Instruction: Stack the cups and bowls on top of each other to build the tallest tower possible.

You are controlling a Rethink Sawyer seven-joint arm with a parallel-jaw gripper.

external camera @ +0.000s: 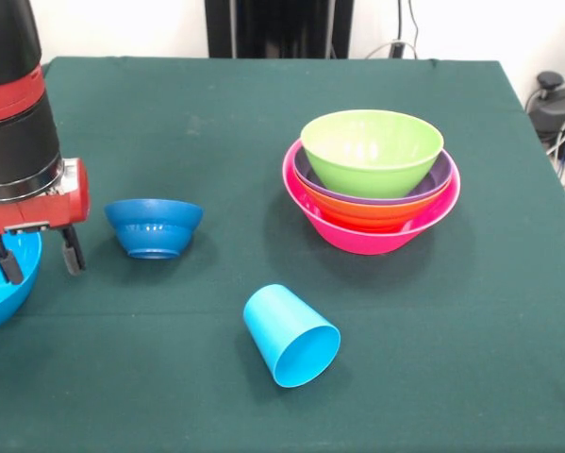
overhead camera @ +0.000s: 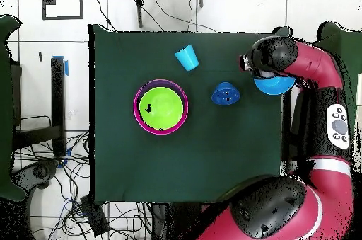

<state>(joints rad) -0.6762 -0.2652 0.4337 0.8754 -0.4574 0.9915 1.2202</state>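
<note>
Step in hand: picking up the sky blue bowl [external camera: 1, 283] at the table [external camera: 263, 151] edge; judged so from the tool [external camera: 39, 253] set right at that bowl.
Tool: fingers spread, one finger [external camera: 7, 260] down inside the bowl, the other [external camera: 72, 251] outside its wall; straddling the rim, not yet clenched on it, nothing held.
Sky blue bowl: upright, partly cut off by the front view's edge; in the overhead view half hidden under the arm.
Tower: lime green bowl [external camera: 372, 149] on top, nested in the purple bowl [external camera: 438, 184], the orange bowl [external camera: 367, 215] and the wide pink bowl [external camera: 376, 238] as base; well apart from the tool.
Dark blue bowl [external camera: 154, 226]: tipped on its side, between the tool and the tower.
Sky blue cup [external camera: 291, 336]: lying on its side, mouth toward the camera, in front of the tower.
Next move calls for: closing on the rim, lifting clear, carrying over the dark blue bowl and lowering centred into the lime green bowl.
Left after that: the tipped bowl and the tipped cup; both likely awkward to grasp as they lie.
</note>
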